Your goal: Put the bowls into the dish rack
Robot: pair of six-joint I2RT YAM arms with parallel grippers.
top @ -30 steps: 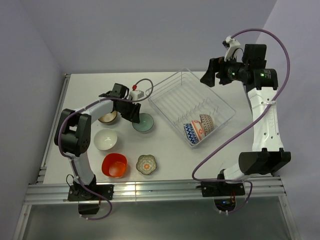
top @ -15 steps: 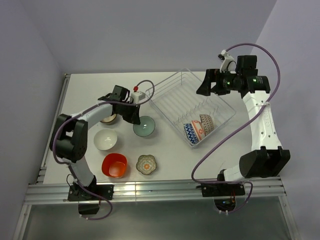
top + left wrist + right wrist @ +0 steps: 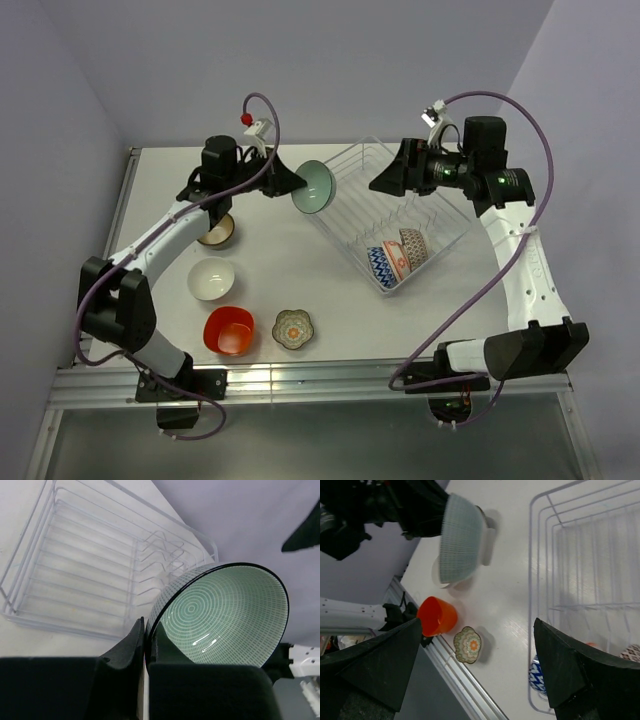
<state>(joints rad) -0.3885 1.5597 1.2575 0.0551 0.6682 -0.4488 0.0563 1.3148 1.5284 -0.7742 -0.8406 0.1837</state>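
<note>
Spreading across most of the overhead view, the white table (image 3: pixel 330 290) carries everything else. The left arm (image 3: pixel 165 235) stretches from its base toward the far middle of the table, and the right arm (image 3: pixel 520 250) bends in from the right. The dish rack (image 3: pixel 352 190) sits on the table's right half (at a slant to the table's edges).

The left gripper (image 3: pixel 292 184) has its fingers pressed together on the rim of the pale teal bowl (image 3: pixel 313 187), one finger inside and one outside. It holds the bowl off the table, tipped steeply on its side, by the rack's left corner. The right gripper (image 3: pixel 380 183) hangs above the rack's far part with its fingers spread wide and nothing between them.

Three bowls stand on edge side by side in the rack's near right end: the blue zigzag bowl (image 3: pixel 381 268), the patterned orange bowl (image 3: pixel 397 258) and the grey-brown bowl (image 3: pixel 415 245).

On the table left of the rack lie the white bowl (image 3: pixel 211 279), the orange-red bowl (image 3: pixel 229 330) and the flower-shaped bowl (image 3: pixel 293 328). The cream bowl with a brown rim (image 3: pixel 216 233) sits partly hidden under the left arm.
</note>
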